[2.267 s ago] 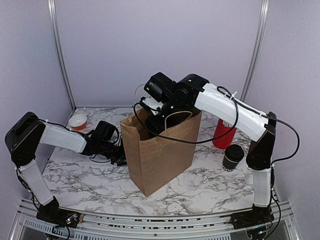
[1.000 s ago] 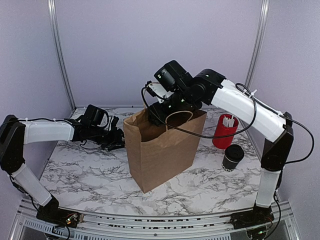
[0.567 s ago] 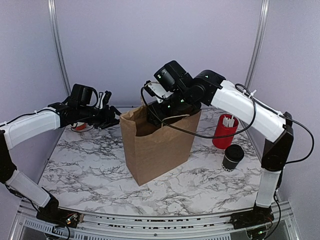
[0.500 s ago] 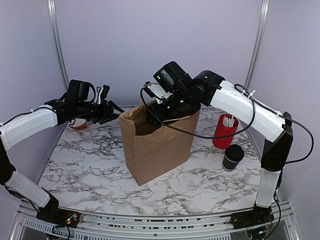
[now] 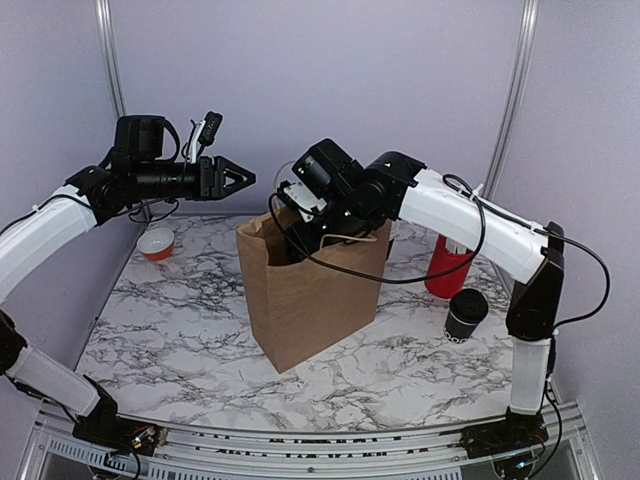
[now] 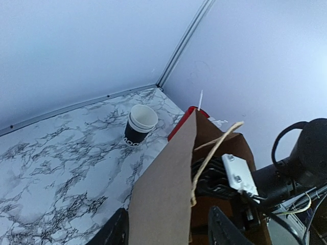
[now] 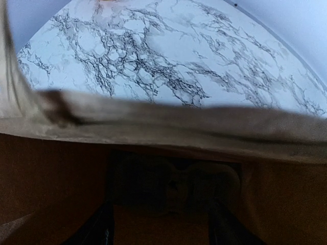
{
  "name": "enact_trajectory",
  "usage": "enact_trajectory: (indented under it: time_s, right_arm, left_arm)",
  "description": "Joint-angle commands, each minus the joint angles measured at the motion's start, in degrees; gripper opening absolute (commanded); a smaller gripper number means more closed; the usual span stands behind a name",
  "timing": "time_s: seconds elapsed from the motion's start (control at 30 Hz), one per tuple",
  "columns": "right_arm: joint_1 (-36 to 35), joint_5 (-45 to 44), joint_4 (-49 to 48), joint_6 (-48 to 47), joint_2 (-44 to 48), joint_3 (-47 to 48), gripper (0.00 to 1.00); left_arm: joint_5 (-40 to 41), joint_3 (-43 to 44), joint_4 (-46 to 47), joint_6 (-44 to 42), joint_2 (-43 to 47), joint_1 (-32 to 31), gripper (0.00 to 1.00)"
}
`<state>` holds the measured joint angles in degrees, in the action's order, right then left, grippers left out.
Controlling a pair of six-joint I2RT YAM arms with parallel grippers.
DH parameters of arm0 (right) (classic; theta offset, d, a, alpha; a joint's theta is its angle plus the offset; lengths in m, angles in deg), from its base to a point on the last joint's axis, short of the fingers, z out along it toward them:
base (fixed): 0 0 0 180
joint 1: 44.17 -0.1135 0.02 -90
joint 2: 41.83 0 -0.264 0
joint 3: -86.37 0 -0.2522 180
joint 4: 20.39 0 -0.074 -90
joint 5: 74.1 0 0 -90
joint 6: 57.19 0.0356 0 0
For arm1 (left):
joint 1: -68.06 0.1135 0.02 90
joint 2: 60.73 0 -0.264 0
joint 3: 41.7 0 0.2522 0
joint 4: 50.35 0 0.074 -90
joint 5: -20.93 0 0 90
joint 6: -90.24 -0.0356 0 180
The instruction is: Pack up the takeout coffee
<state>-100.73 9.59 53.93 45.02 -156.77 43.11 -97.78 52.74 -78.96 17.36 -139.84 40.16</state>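
The bag (image 5: 310, 300) could be knocked over if caught by the open right end effector (image 7: 159, 232) inside it, while the empty left end effector (image 5: 245, 176) is held open beside it.

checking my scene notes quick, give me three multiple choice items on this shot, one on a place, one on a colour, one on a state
1. Where is the right pincer?
A) over the small bowl
B) down in the mouth of the paper bag
C) on the stack of cups

2. What colour is the cup standing behind the right arm, to the right of the bag?
A) red
B) green
C) white

3. How is the left pincer?
A) shut on a cup
B) open and empty, up in the air
C) resting on the table

Answers:
1 B, its own camera looks at the bag's brown inside.
2 A, its wall shows red below the arm.
3 B, its fingers stand apart with nothing between them, high above the table.
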Motion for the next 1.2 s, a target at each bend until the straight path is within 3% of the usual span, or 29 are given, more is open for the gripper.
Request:
enact_trajectory:
  time_s: [0.0, 0.7, 0.8, 0.97, 1.17]
  right_arm:
    - [-0.7, 0.0, 0.3, 0.4, 0.5, 2.1, 0.60]
    - [-1.2, -1.7, -0.8, 0.8, 4.6, -3.3, 0.60]
    - [-1.2, -2.0, -1.5, 1.0, 5.7, -4.4, 0.60]
    - [-1.3, -2.4, -2.4, 1.0, 7.4, -6.0, 0.60]
    - [-1.6, -2.7, -2.9, 0.5, 8.4, -6.5, 0.60]
  left_arm:
    - [-2.5, 4.1, -3.0, -4.9, -2.4, -3.4, 0.53]
    - [-5.6, 17.6, -4.0, -3.8, -13.9, -6.8, 0.50]
    - [-5.8, 18.9, -4.0, -3.0, -15.2, -7.0, 0.43]
    - [-4.8, 19.3, -3.4, -1.5, -15.6, -7.1, 0.19]
    - [-1.0, 18.5, -2.7, -0.3, -14.4, -7.1, 0.02]
